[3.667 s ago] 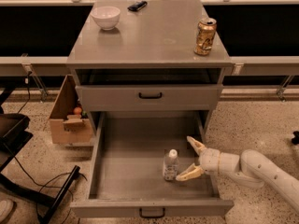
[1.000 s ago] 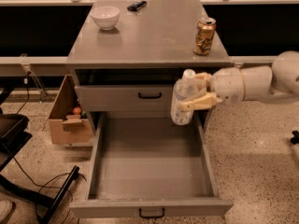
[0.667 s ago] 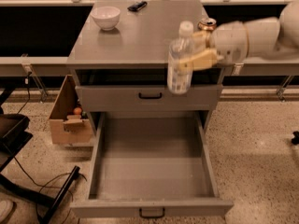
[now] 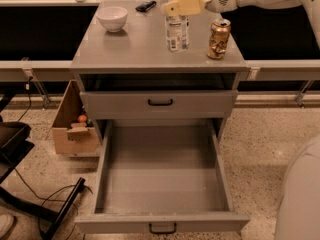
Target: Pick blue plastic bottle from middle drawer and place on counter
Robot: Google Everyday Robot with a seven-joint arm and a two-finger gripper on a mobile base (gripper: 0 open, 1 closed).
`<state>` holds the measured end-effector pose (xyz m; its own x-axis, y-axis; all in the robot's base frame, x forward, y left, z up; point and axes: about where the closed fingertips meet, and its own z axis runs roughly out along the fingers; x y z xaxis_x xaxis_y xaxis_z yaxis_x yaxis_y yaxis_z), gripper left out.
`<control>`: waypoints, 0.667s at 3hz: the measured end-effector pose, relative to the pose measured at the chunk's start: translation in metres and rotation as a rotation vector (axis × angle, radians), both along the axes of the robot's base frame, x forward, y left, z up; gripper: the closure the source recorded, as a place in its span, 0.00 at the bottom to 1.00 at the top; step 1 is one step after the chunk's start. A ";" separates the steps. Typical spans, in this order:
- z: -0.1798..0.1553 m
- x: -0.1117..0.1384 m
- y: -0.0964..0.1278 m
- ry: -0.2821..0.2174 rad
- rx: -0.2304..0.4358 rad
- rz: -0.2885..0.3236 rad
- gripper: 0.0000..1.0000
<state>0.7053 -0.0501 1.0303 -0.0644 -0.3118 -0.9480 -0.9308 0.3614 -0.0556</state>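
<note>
The blue plastic bottle stands upright over the middle of the counter, its base at or just above the surface. My gripper reaches in from the upper right and is shut on the bottle's upper part, with a tan finger across it. The bottle's cap is cut off by the top edge of the view. The middle drawer is pulled fully open below and holds nothing.
A gold drink can stands right of the bottle. A white bowl and a black object sit at the counter's back left. The upper drawer is shut. A cardboard box sits on the floor to the left.
My gripper has lifted the bottle out of the middle drawer, carried it up and back over the counter, and lowered it to stand beside the can.
</note>
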 end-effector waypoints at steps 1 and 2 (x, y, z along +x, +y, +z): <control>-0.003 -0.004 0.000 0.038 0.012 0.003 1.00; -0.003 -0.001 0.003 0.029 0.011 0.002 1.00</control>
